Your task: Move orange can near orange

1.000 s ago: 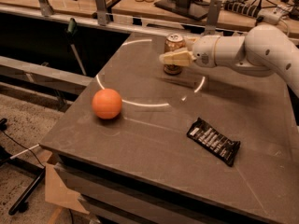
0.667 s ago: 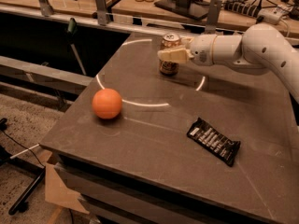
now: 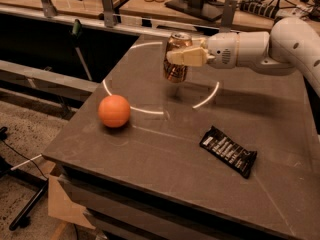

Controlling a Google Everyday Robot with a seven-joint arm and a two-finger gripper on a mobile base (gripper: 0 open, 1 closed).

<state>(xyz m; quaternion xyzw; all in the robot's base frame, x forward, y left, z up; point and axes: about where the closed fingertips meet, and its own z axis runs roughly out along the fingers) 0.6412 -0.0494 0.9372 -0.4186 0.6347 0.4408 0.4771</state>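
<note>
The orange can [image 3: 176,59], copper-orange with a silver top, hangs a little above the grey table [image 3: 165,159] at its far middle, slightly tilted. My gripper [image 3: 181,57] reaches in from the right and is shut on the can around its upper half. The orange [image 3: 114,111], a round bright fruit, rests on the table near the left edge, well to the left and nearer the front than the can.
A flat black wrapped bar [image 3: 228,150] lies on the table at the front right. My white arm [image 3: 270,46] stretches across the far right. A railing with posts [image 3: 107,4] and a bench with bottles and cables run behind the table.
The gripper has lifted the can off the table and carried it a little to the left. The orange and the black bar have not moved.
</note>
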